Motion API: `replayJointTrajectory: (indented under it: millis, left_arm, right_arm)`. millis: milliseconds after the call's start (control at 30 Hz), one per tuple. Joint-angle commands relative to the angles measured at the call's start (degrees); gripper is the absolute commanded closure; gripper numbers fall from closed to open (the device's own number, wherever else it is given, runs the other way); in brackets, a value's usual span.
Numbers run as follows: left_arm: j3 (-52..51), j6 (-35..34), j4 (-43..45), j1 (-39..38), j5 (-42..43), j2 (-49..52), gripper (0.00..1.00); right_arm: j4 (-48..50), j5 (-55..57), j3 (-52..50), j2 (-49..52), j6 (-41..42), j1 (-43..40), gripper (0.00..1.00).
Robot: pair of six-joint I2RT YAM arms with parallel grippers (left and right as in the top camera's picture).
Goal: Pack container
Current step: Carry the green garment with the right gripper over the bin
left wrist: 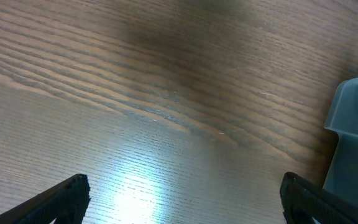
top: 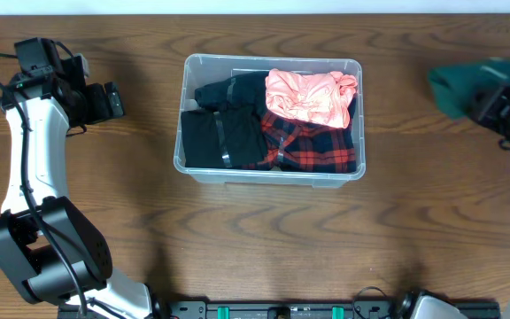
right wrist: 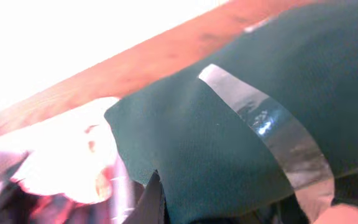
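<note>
Now, your container [top: 273, 177] sits upright, mouth up, in the middle of the table [top: 273, 239] and a little toward the far edge. Its long axis runs left to right across the overhead view. Inside, a black garment [top: 222, 133] fills the left half. A pink garment [top: 312, 96] is bunched in the far right corner, and a plaid shirt [top: 312, 143] lies in front of it against the near wall.

Your left arm rises along the left side of the table, bends at the far end and points its left gripper [top: 113, 99] rightward at the container's short left wall, with bare wood between them. In the left wrist view its fingertips [left wrist: 61, 199] stand wide apart over the wood with nothing between them, so the claw is released. A corner of the container shows at the right edge there.

Your right arm is mostly out of the overhead view at the right edge. Its right gripper [top: 478, 99] points left, well apart from the container, and is clenched on a green cloth [top: 457, 87] held off the table. In the right wrist view that cloth fills most of the picture and hides most of the fingers. A shiny strip [right wrist: 272, 134] crosses it.
</note>
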Motion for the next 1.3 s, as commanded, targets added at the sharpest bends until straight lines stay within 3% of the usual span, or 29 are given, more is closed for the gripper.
replayJointTrajectory:
  millis: [0, 400, 833, 933, 1267]
  left_arm:
    - [0.1, 0.4, -0.1, 0.0, 0.4, 0.4, 0.02]
    - [0.1, 0.4, -0.1, 0.0, 0.4, 0.4, 0.02]
    - [0.1, 0.4, -0.1, 0.0, 0.4, 0.4, 0.02]
    - [0.1, 0.4, -0.1, 0.0, 0.4, 0.4, 0.02]
    - [0.1, 0.4, -0.1, 0.0, 0.4, 0.4, 0.02]
  right_arm:
    - [0.9, -6.3, 1.5, -3.2, -2.1, 6.2, 0.99]
    - [4.6, -6.7, 1.5, -3.3, -10.6, 32.5, 0.99]
    - [5.9, -1.0, 1.5, 5.7, -18.4, 45.1, 0.99]
    - [6.2, 3.9, 1.5, 6.0, -16.0, 45.4, 0.99]
    - [3.7, 32.3, 1.6, 2.6, 5.3, 50.0, 0.99]
